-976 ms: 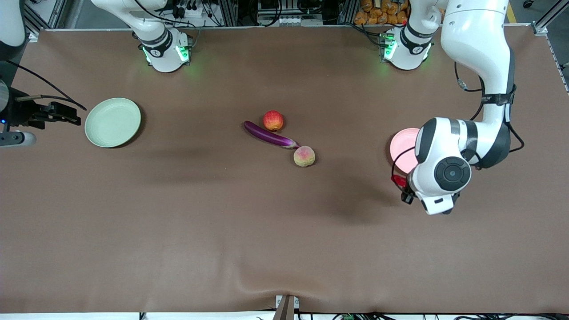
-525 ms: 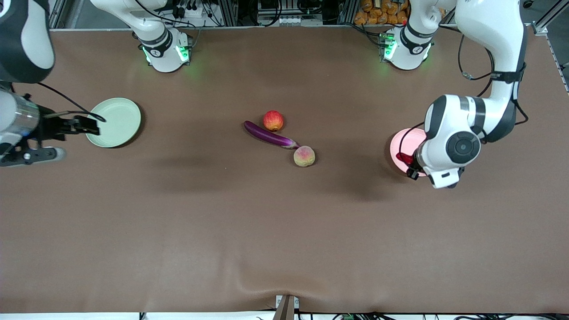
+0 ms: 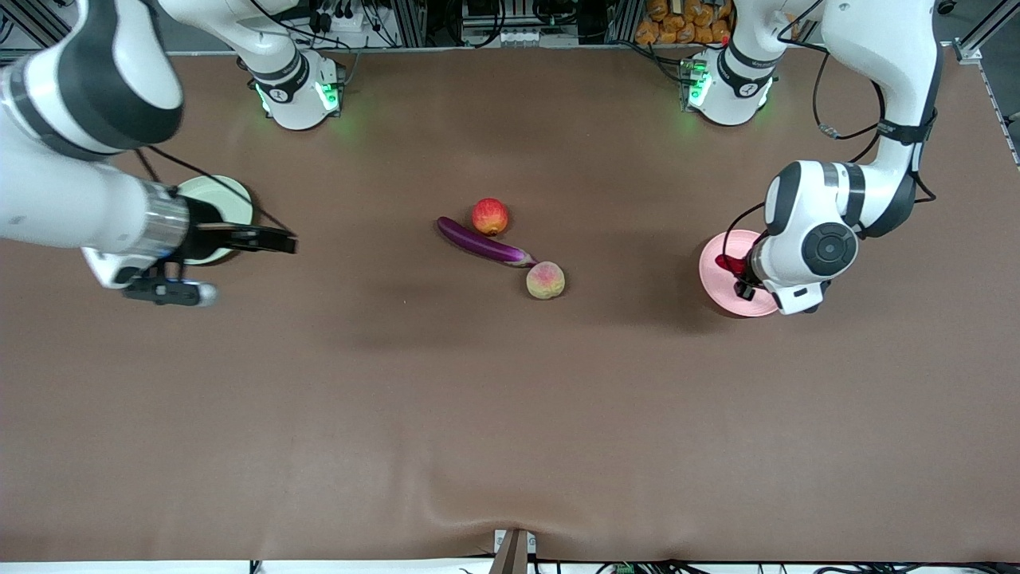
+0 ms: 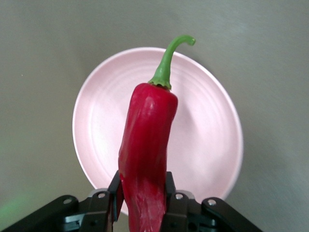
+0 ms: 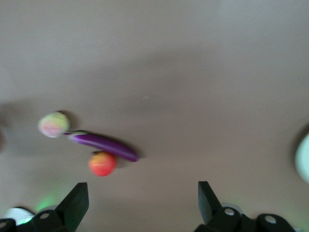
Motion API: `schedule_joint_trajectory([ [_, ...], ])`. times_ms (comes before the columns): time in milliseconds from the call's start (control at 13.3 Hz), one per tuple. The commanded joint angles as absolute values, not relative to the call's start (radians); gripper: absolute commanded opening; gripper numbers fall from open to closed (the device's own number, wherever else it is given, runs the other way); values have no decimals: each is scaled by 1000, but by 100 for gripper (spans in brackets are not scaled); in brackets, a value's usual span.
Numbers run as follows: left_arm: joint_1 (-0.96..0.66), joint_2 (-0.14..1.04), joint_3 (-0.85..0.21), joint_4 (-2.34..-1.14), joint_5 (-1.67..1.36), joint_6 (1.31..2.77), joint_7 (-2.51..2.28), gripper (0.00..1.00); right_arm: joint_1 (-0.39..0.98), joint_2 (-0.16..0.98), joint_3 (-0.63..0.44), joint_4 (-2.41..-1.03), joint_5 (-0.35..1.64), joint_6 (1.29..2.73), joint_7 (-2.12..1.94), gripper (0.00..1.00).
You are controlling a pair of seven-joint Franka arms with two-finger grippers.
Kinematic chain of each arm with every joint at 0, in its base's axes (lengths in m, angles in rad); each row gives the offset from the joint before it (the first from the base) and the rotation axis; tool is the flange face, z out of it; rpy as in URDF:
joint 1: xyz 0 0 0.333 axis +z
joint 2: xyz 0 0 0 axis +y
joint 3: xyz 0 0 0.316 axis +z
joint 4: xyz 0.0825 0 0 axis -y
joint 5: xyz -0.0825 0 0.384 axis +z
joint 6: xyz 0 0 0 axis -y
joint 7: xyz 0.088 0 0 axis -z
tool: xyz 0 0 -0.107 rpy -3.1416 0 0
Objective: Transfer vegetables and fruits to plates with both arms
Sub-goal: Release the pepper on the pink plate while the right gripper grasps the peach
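My left gripper (image 3: 739, 279) is shut on the red chili pepper (image 4: 147, 145) and holds it over the pale pink plate (image 4: 207, 145), green stem pointing away from the fingers. In the front view the chili (image 3: 727, 261) shows as a red patch over the pink plate (image 3: 715, 275). My right gripper (image 3: 285, 240) is open and empty above the table beside the pale green plate (image 3: 233, 196), on its middle-of-table side. The purple eggplant (image 3: 482, 241) lies mid-table between the apple (image 3: 489, 216) and the peach (image 3: 545, 281). The right wrist view shows the peach (image 5: 53, 124), eggplant (image 5: 104, 145) and apple (image 5: 102, 164) well ahead of its open gripper (image 5: 142, 203).
The brown mat (image 3: 510, 414) covers the whole table. The right arm's forearm hides part of the green plate. Both arm bases, lit green, stand along the edge farthest from the front camera.
The left gripper carried the chili from beside the pink plate to over it. The right arm swung from the table's end past the green plate toward the middle.
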State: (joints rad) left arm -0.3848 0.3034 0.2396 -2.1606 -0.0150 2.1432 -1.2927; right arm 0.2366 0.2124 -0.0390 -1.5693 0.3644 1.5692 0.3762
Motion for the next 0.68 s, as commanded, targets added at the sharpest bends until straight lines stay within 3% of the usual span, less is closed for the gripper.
schedule_joint_trajectory([
  [0, -350, 294, 232, -2197, 46, 2171, -1304, 0, 380, 270, -48, -1552, 419, 1665, 626, 100],
  [300, -357, 334, 229, -2224, 48, 2166, -1321, 0, 618, 406, -48, -1546, 422, 1989, 1065, 100],
  [375, -359, 339, 229, -2224, 49, 2161, -1321, 38, 653, 440, -48, -1546, 423, 2059, 1150, 100],
  [450, -360, 345, 229, -2223, 49, 2161, -1321, 99, 702, 480, -48, -1545, 422, 2132, 1229, 100],
  [601, -382, 345, 229, -2209, 52, 2148, -1325, 100, 780, 555, -48, -1543, 416, 2260, 1320, 100],
])
